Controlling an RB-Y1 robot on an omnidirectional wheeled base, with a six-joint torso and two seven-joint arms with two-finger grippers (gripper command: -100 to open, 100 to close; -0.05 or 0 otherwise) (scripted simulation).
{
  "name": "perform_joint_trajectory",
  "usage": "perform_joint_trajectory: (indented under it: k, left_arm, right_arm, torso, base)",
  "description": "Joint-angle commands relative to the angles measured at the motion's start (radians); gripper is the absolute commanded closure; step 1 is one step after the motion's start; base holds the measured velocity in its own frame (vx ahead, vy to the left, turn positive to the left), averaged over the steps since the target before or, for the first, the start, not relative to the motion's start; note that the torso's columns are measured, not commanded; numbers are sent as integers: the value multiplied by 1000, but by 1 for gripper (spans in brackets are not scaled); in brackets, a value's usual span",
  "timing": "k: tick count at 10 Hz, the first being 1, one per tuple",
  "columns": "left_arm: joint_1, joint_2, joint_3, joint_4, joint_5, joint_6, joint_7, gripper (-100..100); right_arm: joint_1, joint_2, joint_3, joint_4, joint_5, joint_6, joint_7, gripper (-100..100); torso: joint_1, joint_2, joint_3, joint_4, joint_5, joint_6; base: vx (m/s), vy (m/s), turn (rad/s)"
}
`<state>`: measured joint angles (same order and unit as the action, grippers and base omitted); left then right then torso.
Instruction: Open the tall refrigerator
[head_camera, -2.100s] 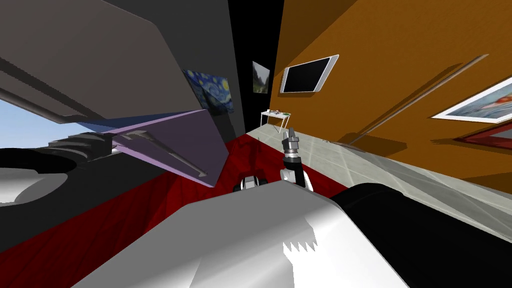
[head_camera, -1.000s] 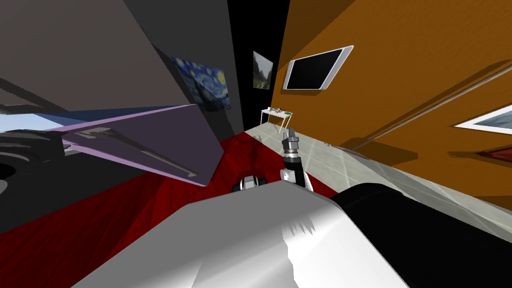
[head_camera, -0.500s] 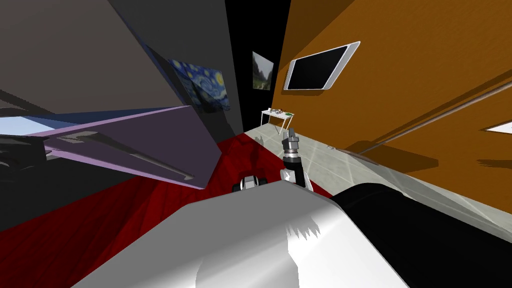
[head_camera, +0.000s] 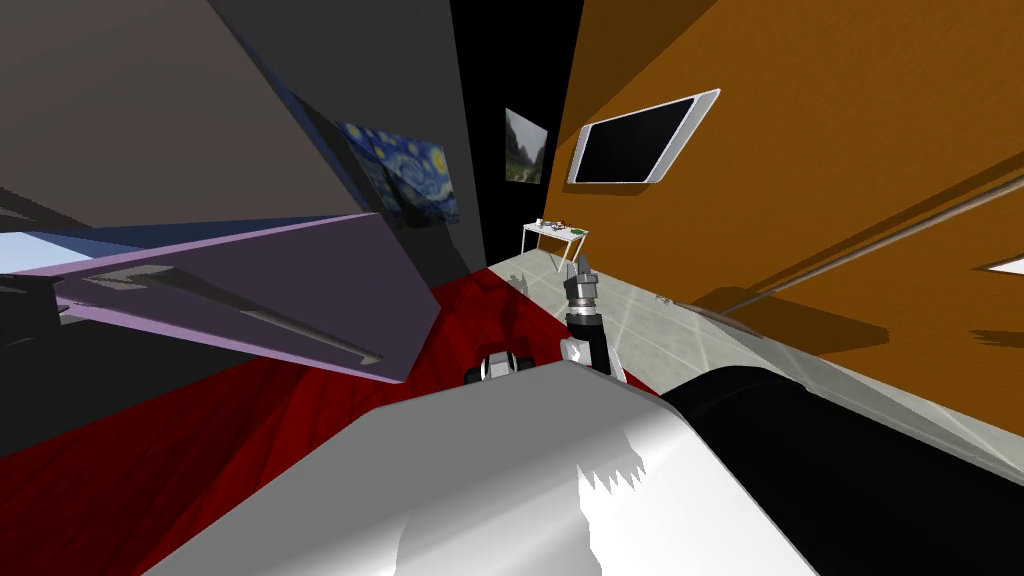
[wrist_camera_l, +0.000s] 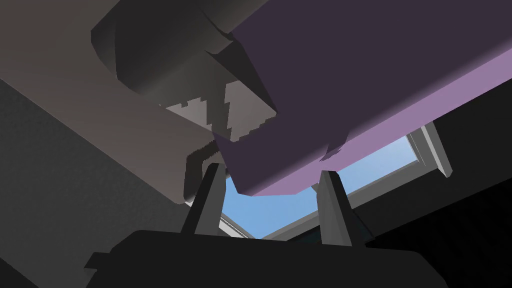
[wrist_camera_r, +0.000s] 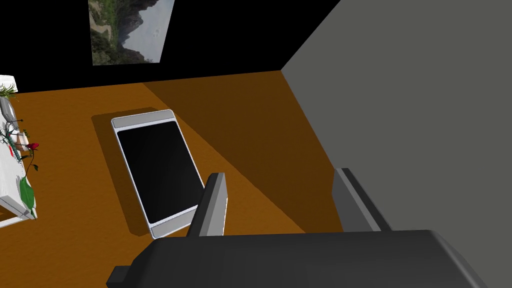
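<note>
**Inspector:** Presently, where does the refrigerator door (head_camera: 300, 280) lie?

**Assessor:** On the robot's left, standing ajar. Its purple edge sits just beyond the left gripper (wrist_camera_l: 271, 171), between fingers held apart. The nearer arm is the left.

**Inspector:** Long axis?

**Assessor:** It follows the handle (head_camera: 250, 312), lengthwise down the door.

**Inspector:** Count?

**Assessor:** One door, one handle, two grippers. The right gripper (head_camera: 580, 268) is raised well apart, its fingers spread and empty.

Refrigerator door (head_camera: 300, 285) left, table (head_camera: 553, 232) ahead

The right gripper (head_camera: 580, 264) points up and forward, fingers apart; the left gripper (wrist_camera_l: 272, 172) (reaching far left) is likewise spread.
</note>
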<state>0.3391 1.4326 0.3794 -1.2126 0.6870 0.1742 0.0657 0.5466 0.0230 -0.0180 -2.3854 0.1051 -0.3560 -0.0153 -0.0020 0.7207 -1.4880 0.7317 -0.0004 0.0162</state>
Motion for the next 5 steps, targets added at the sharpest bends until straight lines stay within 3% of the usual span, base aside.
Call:
perform_joint_trajectory:
  k: [1,5]
  left_arm:
    - [-11,-5,7,-1,-10,4,1,100]
    - [-34,-15,15,49,-36,22,2,100]
  right_arm:
    - [0,0,0,0,0,0,0,0]
    - [0,0,0,0,0,0,0,0]
  torso:
    - [-1,-1,0,0,0,1]
    - [2,3,2,1,0,-1]
  base:
    - [61,-128,64]
    - [59,-185,55]
